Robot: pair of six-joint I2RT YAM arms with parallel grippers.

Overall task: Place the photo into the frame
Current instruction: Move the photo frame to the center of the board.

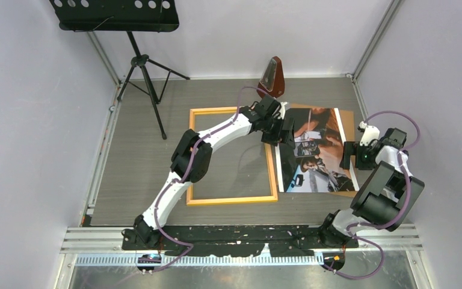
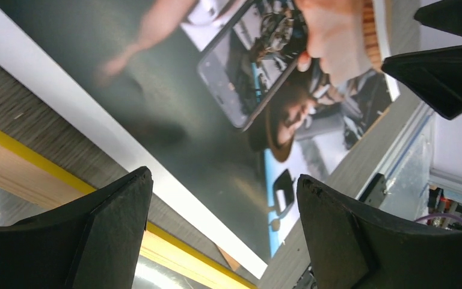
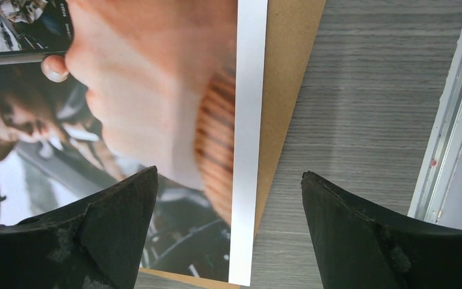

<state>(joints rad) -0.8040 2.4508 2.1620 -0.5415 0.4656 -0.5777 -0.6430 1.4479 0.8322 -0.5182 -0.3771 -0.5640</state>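
Where your photo lies: flat on the brown backing sheet, just right of the frame on the bench, not yet inside it.
Long axis: near to far, parallel with the frame's long rails.
Left gripper: released, above the photo's left border, beside the frame.
Right gripper: released, above the right border.
Your move: probably leftward.

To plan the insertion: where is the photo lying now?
In the top view the photo lies just right of the frame, on the brown backing sheet, with the left gripper over its left edge.
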